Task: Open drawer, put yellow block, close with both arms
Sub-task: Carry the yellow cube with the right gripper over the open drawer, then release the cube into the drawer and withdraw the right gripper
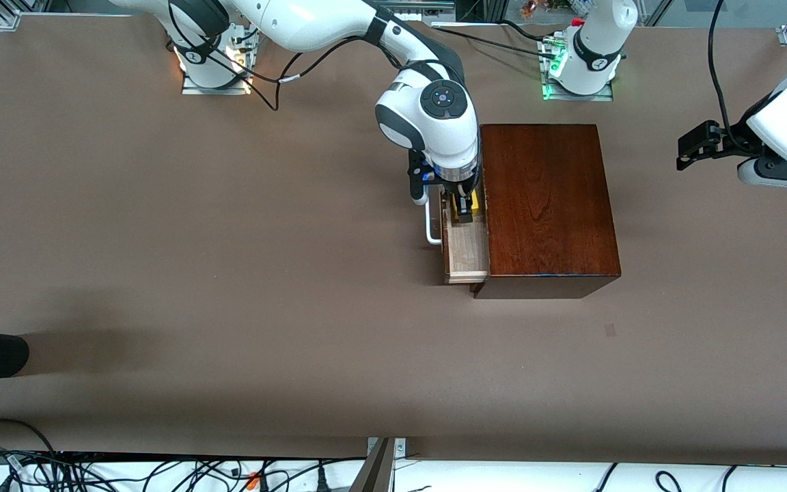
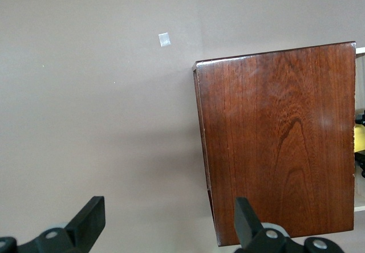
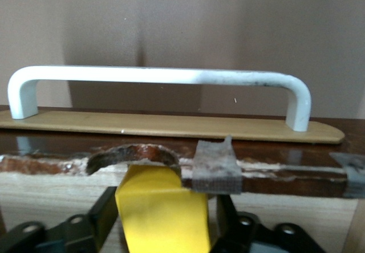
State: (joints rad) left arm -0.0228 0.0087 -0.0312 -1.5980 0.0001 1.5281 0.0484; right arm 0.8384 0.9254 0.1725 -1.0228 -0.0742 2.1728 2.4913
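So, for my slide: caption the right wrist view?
Right hand holds the yellow block inside the open drawer, facing its white handle.

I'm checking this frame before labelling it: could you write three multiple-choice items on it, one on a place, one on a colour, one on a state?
1. Where is the yellow block?
A. on top of the wooden box
B. in the open drawer, between the right gripper's fingers
C. on the bare table

2. What colour is the drawer's handle?
A. black
B. red
C. white

3. How does the drawer stand?
A. pulled out
B. fully shut
C. lifted off the table

Answers:
1 B: the right gripper reaches down into the drawer with the block between its fingers.
2 C: the bar shows white in the right wrist view.
3 A: its pale inside lies exposed beside the wooden box.
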